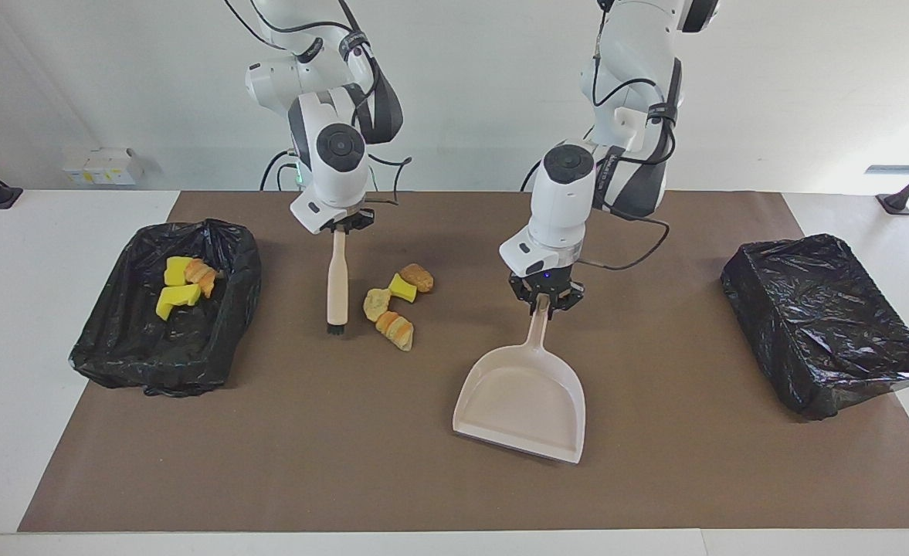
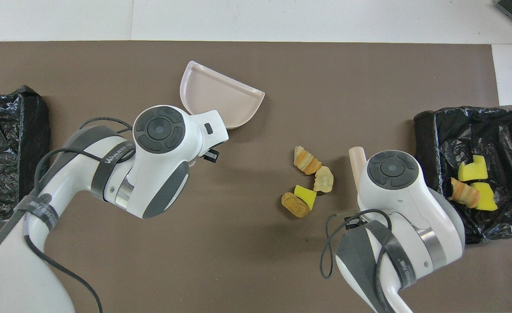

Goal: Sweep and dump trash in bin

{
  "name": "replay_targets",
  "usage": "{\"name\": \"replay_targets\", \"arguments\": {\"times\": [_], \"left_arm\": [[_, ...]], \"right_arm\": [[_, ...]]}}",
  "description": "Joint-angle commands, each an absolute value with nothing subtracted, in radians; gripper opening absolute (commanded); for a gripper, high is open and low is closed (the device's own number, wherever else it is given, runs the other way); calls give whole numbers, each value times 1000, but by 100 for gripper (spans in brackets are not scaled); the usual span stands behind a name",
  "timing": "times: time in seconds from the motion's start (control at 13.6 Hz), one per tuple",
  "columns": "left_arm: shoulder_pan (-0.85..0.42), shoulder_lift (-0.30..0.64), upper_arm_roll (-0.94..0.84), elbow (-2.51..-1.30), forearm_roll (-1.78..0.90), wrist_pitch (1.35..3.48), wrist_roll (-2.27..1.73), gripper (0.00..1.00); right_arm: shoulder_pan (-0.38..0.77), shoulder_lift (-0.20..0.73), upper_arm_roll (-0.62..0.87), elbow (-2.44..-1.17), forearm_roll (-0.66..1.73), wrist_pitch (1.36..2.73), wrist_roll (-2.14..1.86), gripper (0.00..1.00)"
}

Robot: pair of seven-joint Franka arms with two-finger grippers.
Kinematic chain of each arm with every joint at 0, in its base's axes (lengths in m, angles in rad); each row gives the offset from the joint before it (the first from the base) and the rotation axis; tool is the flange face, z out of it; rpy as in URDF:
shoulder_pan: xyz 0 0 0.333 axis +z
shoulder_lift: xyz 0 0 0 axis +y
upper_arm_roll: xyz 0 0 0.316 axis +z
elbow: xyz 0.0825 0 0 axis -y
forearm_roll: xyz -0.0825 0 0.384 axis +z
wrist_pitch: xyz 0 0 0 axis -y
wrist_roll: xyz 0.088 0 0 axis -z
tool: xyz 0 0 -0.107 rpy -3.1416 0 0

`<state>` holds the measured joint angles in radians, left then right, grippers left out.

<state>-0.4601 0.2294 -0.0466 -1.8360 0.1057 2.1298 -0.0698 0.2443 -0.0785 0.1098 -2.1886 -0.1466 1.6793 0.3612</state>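
**Trash split between the mat and one bin, both tools gripped**

Trash [image 1: 395,305] lay in two lots when I looked in. I go from the biggest things down. My brown mat [image 1: 655,479] covered most of the white table [image 1: 37,432]. A black-lined bin [image 1: 164,309] sat at the right arm's end of the table, and a second black-lined bin [image 1: 825,324] at the left arm's end. In the first bin I counted three scraps [image 2: 473,184], yellow sponge and an orange-brown lump.

My left arm reached out over the middle of the mat. Its left gripper [image 1: 544,297] had the jaws closed narrow on the handle of the beige dustpan [image 1: 524,401], which I saw tilted, the pan mouth pointing away from the robots and slewed toward the right arm's end. The pan's far lip seemed to be at the mat, though I could not tell whether it touched.

My right gripper [image 1: 340,228] hung over the mat between the first bin and the loose scraps, jaws clamped on the top of the brush [image 1: 336,282]. The brush hung upright with its dark bristles down at the mat, just beside the loose scraps.

Four loose scraps lay close together on the mat between brush and dustpan: a striped bread lump [image 2: 306,160], a pale lump [image 2: 324,179], a yellow sponge wedge [image 2: 304,196] and a brown lump [image 2: 295,205].
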Motion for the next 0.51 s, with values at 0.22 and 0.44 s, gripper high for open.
{"name": "replay_targets", "arguments": {"times": [0.22,0.44], "left_arm": [[-397,138,-52,-1858,121,1898,464,0],[-352,130,-54,-1864,121,1838,865,0]], "right_arm": [[296,-215,121,-2350,-50,1651,327,0],[320,-201,121,-2367,0,1706,307,0]]}}
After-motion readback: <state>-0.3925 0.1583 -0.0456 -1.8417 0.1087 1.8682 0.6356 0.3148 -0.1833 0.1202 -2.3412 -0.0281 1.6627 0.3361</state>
